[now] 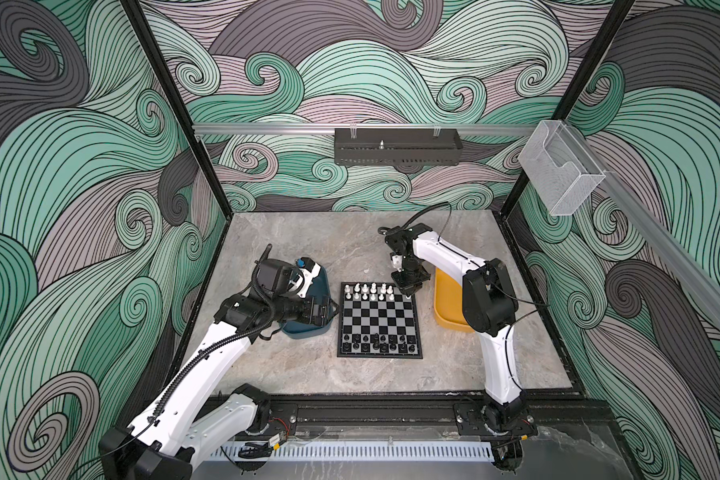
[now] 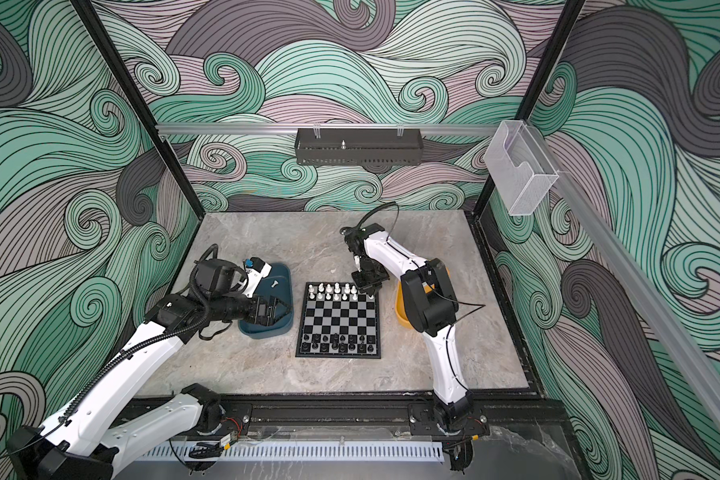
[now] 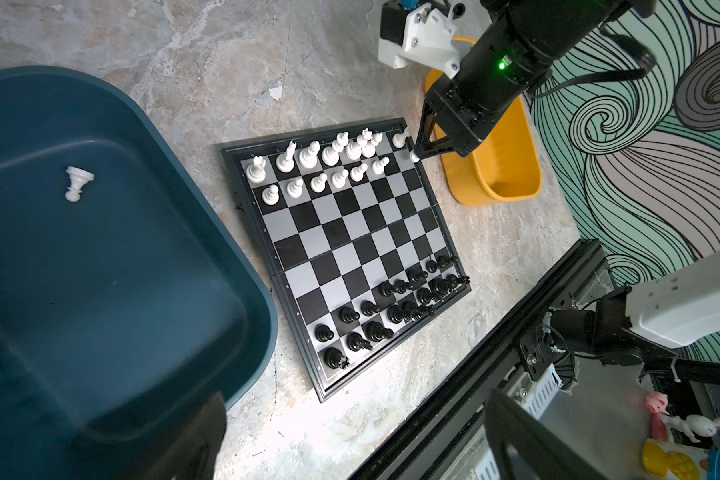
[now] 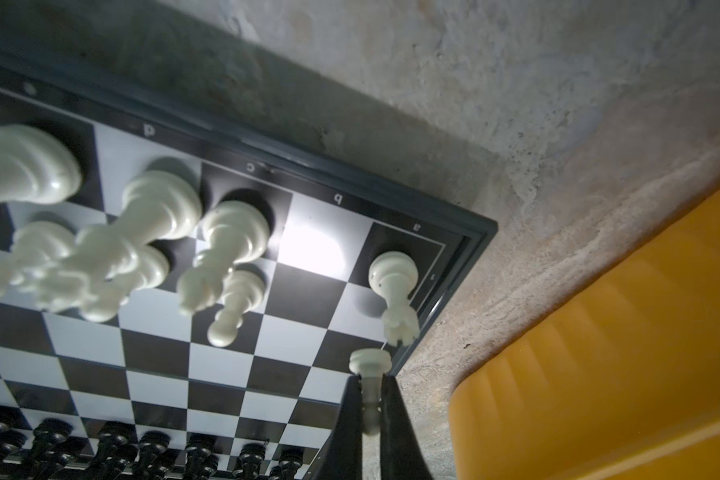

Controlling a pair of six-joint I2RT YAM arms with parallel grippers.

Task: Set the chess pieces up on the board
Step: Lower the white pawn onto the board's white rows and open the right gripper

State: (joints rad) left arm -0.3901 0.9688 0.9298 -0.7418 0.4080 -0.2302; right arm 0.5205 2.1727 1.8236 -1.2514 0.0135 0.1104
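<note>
The board (image 1: 381, 318) (image 2: 337, 318) (image 3: 350, 232) lies mid-table. White chess pieces (image 1: 371, 291) (image 3: 316, 166) (image 4: 142, 232) partly fill its far two rows and black ones (image 1: 377, 341) (image 3: 391, 307) fill the near two. My right gripper (image 1: 410, 296) (image 2: 370, 296) (image 4: 371, 382) hangs over the far right corner, shut on a white pawn (image 4: 370, 360) (image 3: 414, 156), beside the corner rook (image 4: 393, 274). My left gripper (image 1: 329, 309) (image 3: 354, 399) stands open and empty over the teal tray (image 1: 304, 330) (image 3: 100, 270). One white piece (image 3: 75, 183) (image 2: 273, 284) lies in that tray.
A yellow tray (image 1: 447, 307) (image 4: 599, 353) sits right of the board, partly under the right arm. A small white scrap (image 3: 276, 92) lies on the table beyond the board. A black basket (image 1: 396, 145) hangs on the back rail and a clear box (image 1: 560, 170) on the right rail.
</note>
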